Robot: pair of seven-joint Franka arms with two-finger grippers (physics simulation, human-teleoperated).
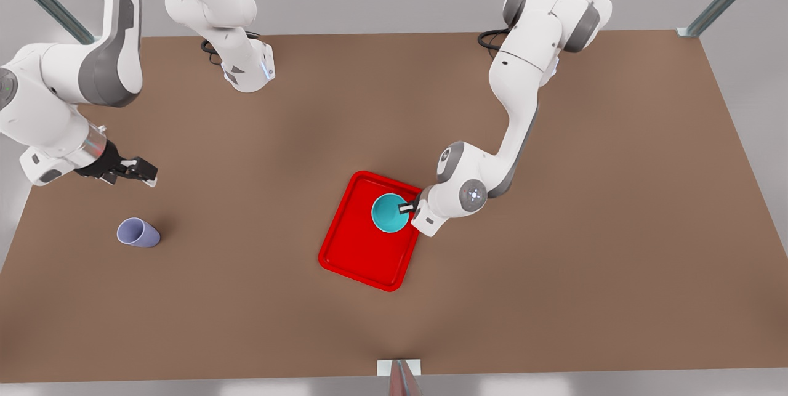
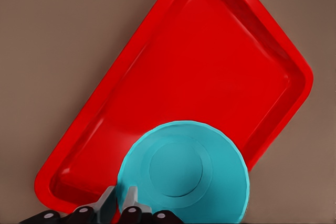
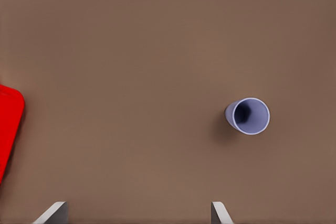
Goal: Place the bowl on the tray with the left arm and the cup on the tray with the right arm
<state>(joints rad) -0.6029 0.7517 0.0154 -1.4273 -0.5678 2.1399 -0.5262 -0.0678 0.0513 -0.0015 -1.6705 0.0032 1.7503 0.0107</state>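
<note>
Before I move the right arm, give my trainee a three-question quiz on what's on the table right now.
1. True or false: the teal bowl is over the red tray, with the left pincer closed on its rim.
2. Where does the lavender cup stand?
A. on the tray
B. on the brown table, upright, apart from the tray
C. inside the bowl
3. Fill in: the right pincer hovers with fingers ____, gripping nothing.

Key: 1 true; 2 B; 3 open.
</note>
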